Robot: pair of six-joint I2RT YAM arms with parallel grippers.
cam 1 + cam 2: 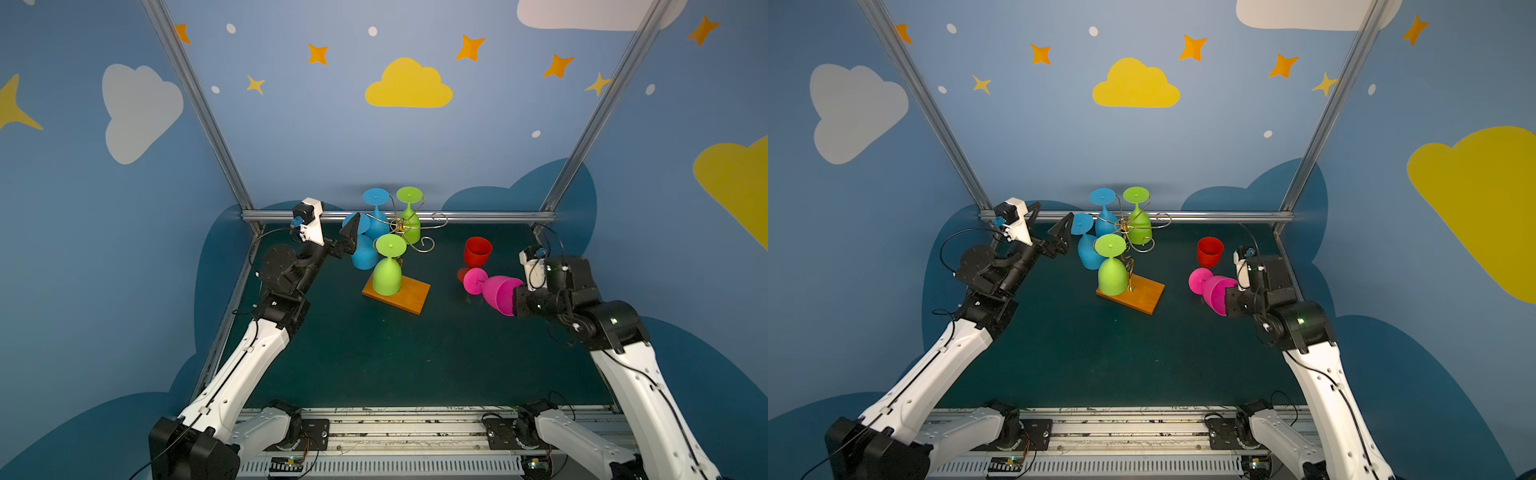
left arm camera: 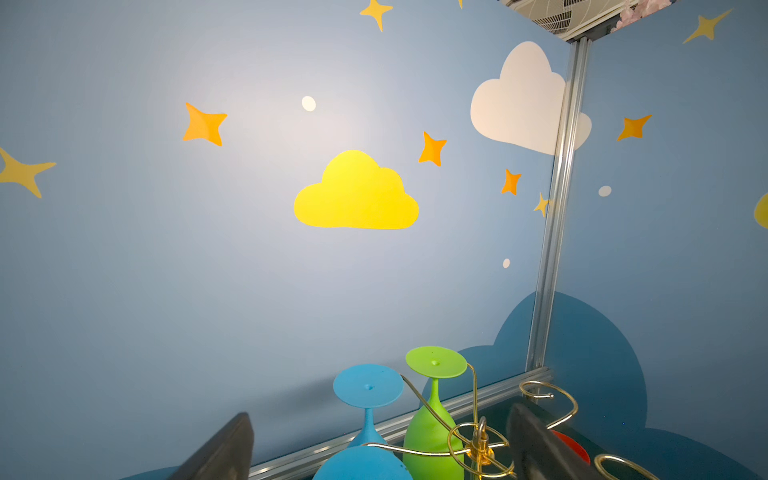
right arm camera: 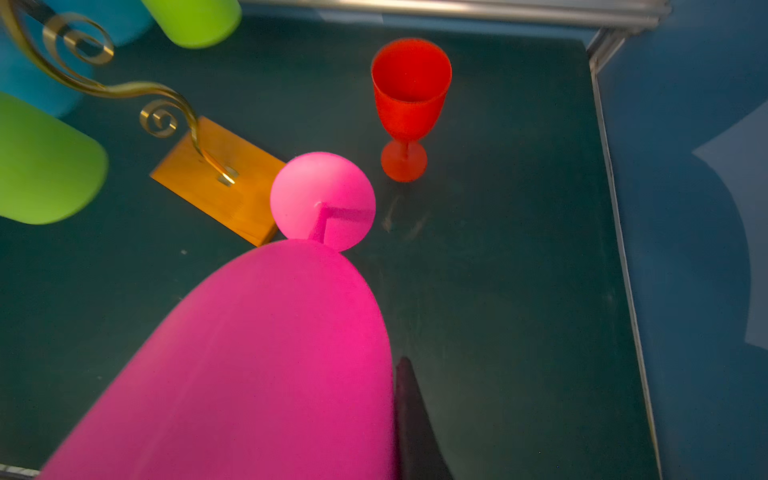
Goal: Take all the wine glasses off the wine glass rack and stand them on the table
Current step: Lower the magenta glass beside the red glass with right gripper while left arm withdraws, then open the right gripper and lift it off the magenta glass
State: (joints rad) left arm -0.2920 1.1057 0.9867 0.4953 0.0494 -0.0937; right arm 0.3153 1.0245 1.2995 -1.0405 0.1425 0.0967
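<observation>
Right gripper (image 1: 515, 301) clamps pink glass (image 1: 496, 293) — left gripper (image 1: 1047, 226) spread.

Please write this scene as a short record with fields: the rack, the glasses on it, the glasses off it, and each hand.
rack: wine glass rack, gold wire on a wooden base, on the green table
hanging upside down: two blue glasses, two green glasses
off the rack: red glass upright on the table
left hand: open, empty, beside the blue glasses
right hand: shut on the pink glass, tilted, foot towards the rack
</observation>
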